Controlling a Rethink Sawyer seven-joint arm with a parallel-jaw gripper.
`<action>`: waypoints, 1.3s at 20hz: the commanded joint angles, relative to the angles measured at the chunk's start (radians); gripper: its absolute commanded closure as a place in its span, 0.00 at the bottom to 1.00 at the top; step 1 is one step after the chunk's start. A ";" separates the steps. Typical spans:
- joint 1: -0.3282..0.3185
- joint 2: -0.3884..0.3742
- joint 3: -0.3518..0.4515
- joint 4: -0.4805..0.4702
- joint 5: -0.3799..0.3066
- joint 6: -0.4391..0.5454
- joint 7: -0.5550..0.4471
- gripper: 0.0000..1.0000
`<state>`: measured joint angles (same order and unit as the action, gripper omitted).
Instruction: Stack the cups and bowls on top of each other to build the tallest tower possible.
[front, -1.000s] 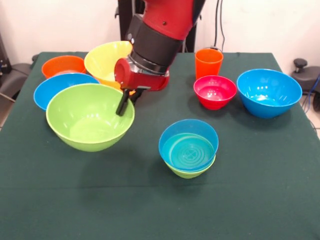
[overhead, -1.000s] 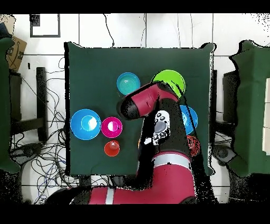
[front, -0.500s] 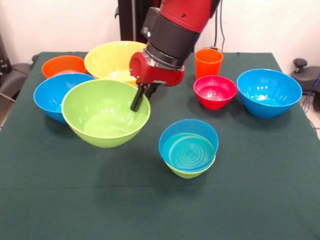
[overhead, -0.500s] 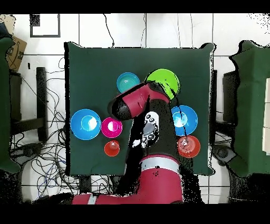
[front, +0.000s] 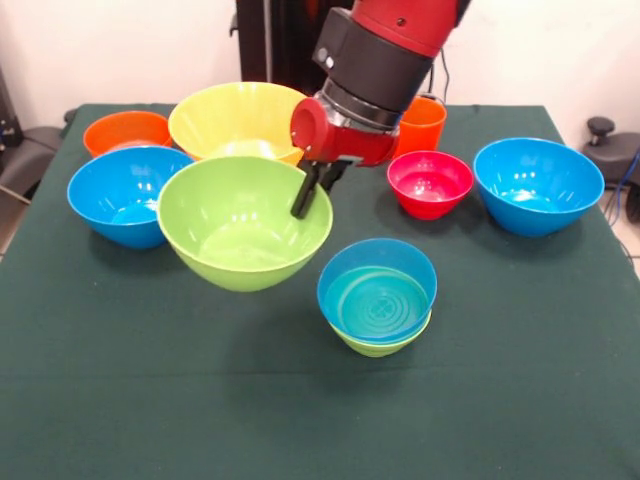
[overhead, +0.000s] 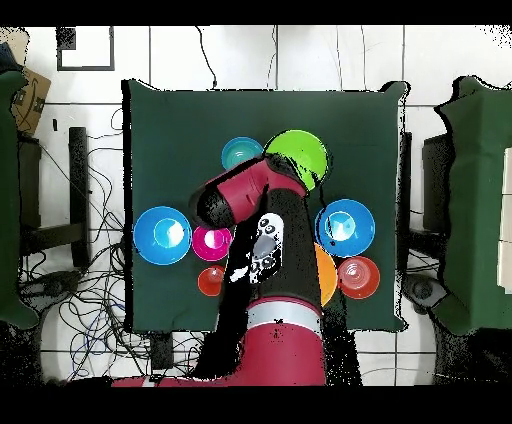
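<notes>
My gripper (front: 305, 197) is shut on the far right rim of the large lime green bowl (front: 240, 222), which hangs tilted a little above the cloth. From above, the same lime bowl (overhead: 300, 153) shows just past the arm. Right of it in the front view stands the tower (front: 377, 297), a blue bowl nested in a small green bowl; overhead it is the teal round (overhead: 243, 155). The orange cup (front: 422, 124) stands behind the arm, partly hidden. Other bowls on the table are yellow (front: 232, 118), orange (front: 124, 130), blue (front: 122, 194), red-pink (front: 430, 183) and blue (front: 538, 184).
A dark green cloth (front: 320, 410) covers the table. The arm (overhead: 262, 250) hides most of the yellow bowl from above. Overhead, the blue bowl (overhead: 162, 235), red-pink bowl (overhead: 212, 241) and orange cup (overhead: 211, 281) lie left of the arm; a blue bowl (overhead: 345, 225) and the orange bowl (overhead: 358, 277) lie right.
The arm has carried the lime green bowl to the right in the front view, away from the left blue bowl and closer to the blue-on-green stack. The other bowls have not moved.
</notes>
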<state>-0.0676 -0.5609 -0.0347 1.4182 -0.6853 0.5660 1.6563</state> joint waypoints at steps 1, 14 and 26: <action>0.042 -0.035 0.019 0.032 0.060 0.102 0.108 1.00; 0.106 -0.077 -0.029 0.033 0.145 0.139 0.102 1.00; 0.136 -0.063 -0.037 0.015 0.211 0.126 0.113 1.00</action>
<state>0.0433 -0.6420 -0.1155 1.4209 -0.5109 0.5805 1.6563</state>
